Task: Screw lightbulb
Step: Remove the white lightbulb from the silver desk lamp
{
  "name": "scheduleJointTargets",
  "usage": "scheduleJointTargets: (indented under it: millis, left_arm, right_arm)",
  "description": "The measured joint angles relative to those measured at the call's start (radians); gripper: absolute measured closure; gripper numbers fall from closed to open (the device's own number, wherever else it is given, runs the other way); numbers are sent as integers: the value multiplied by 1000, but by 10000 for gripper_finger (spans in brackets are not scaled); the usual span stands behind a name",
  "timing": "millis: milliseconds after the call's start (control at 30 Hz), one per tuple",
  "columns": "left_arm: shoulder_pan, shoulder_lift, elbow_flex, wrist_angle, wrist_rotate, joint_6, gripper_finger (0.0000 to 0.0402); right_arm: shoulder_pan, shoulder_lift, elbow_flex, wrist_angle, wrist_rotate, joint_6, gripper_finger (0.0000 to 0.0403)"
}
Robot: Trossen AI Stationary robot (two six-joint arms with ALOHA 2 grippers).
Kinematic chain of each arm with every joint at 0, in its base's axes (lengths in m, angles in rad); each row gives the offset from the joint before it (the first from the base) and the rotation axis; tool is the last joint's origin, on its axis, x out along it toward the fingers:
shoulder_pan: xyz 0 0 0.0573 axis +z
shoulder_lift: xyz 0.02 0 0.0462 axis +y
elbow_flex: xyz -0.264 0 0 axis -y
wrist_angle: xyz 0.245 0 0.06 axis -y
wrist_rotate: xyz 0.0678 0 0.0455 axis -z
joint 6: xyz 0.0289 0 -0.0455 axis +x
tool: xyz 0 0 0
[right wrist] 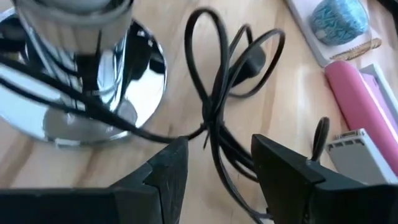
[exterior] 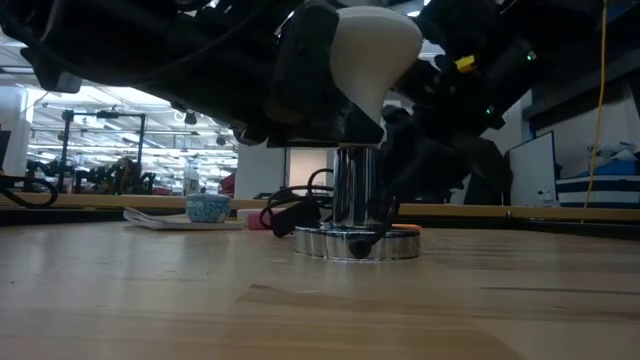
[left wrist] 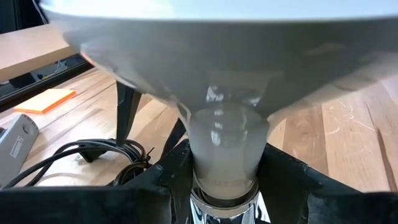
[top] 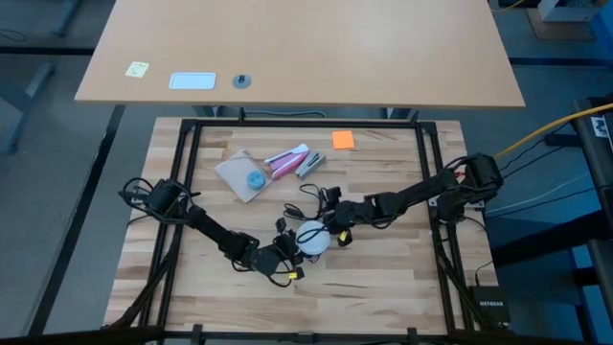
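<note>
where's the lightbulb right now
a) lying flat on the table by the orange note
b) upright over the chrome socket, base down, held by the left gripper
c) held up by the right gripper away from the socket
b: the lightbulb stands base-down atop the chrome socket, the left gripper shut on its neck.

Overhead, table-level, two wrists — close.

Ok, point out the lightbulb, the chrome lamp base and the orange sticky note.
lightbulb (exterior: 375,50): low view, on its white globe.
chrome lamp base (exterior: 357,243): low view, on the round foot's rim.
orange sticky note (top: 343,140): high view, at the note's middle.
</note>
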Motion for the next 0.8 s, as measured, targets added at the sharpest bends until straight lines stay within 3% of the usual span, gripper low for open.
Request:
scheduleJointTargets:
  millis: [333,600,700,800]
  left_arm:
    - [2,0,-1,0,2,-5,260]
    - [3,0,-1,2,3,-4,260]
    - [2,0,-1,2,2,-7,260]
    - [3,0,-1,2,2,-7,260]
  right_arm:
    - [0,45,1,19,78,-68,221]
    - [0,129,18,79,61,-110,223]
    - [0,138,27,66,62,-89,243]
    - [1,137,29,62,72,-85,288]
